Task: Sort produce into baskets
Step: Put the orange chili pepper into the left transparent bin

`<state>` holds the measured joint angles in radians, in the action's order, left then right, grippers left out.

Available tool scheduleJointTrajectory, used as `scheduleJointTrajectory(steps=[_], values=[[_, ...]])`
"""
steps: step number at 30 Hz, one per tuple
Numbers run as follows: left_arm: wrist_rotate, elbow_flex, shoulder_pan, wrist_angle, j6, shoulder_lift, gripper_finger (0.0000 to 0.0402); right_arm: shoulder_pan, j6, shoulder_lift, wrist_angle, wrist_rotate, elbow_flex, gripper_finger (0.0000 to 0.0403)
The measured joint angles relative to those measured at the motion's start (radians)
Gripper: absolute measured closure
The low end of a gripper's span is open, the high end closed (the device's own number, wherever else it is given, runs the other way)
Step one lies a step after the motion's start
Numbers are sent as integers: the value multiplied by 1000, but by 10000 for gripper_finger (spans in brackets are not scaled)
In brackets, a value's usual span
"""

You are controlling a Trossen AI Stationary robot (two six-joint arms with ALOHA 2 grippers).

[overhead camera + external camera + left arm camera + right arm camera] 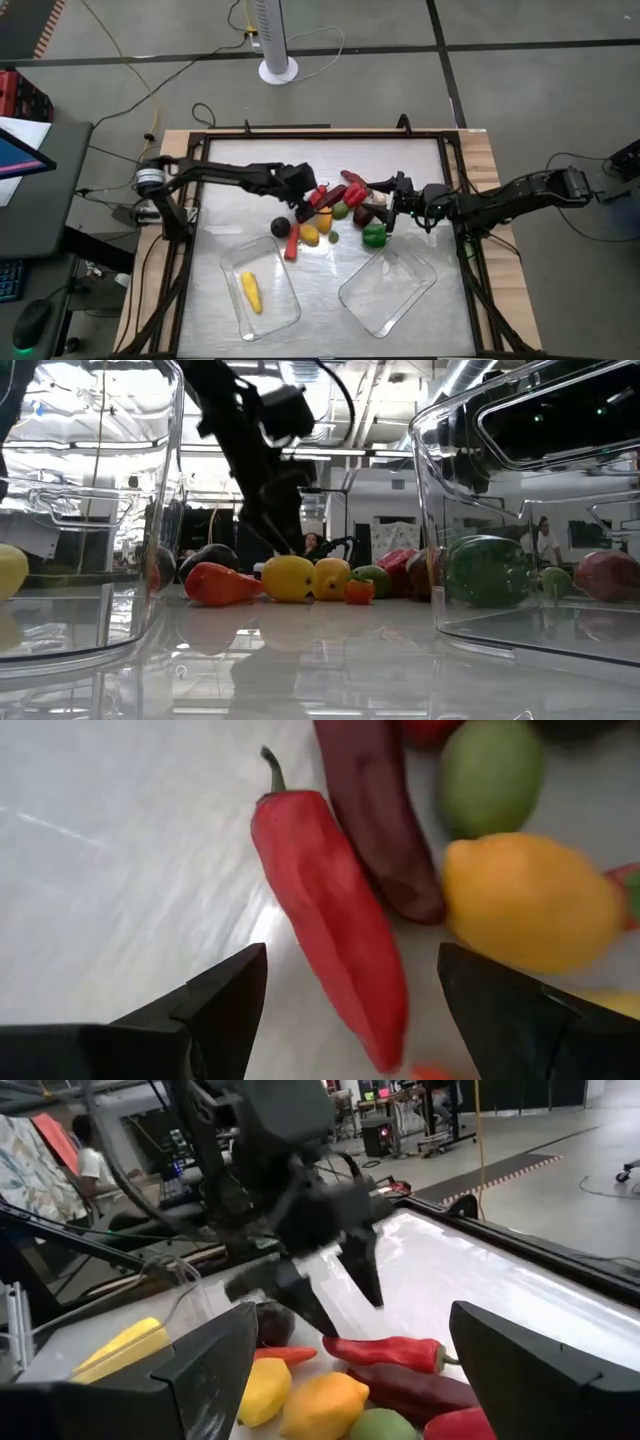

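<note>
With its dark fingers spread, the left gripper (pixel 345 1010) straddles the long red toy chilli (pixel 335 920) at frame centre, and closing could snag the touching dark maroon chilli (pixel 375 815).

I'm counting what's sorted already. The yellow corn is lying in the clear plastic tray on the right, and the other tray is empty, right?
Not quite. The yellow corn lies in the clear plastic tray on the left, as the high view shows; the other tray is empty.
</note>
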<state>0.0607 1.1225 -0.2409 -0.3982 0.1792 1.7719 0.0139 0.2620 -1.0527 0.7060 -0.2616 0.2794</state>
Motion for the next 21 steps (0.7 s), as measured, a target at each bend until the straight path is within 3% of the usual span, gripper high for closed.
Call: scheduleJointTrajectory(steps=[6, 11, 16, 21], values=[[-84, 2, -27, 41, -23, 96, 123, 3, -4, 0, -6, 0, 0, 46], [-19, 2, -6, 49, -80, 112, 147, 8, -6, 0, -6, -1, 0, 46], [49, 2, 17, 34, -119, 90, 234, 8, -7, 0, -17, -1, 0, 46], [-33, 2, 18, -45, -132, 54, 347, 8, -7, 0, -21, -1, 0, 46]])
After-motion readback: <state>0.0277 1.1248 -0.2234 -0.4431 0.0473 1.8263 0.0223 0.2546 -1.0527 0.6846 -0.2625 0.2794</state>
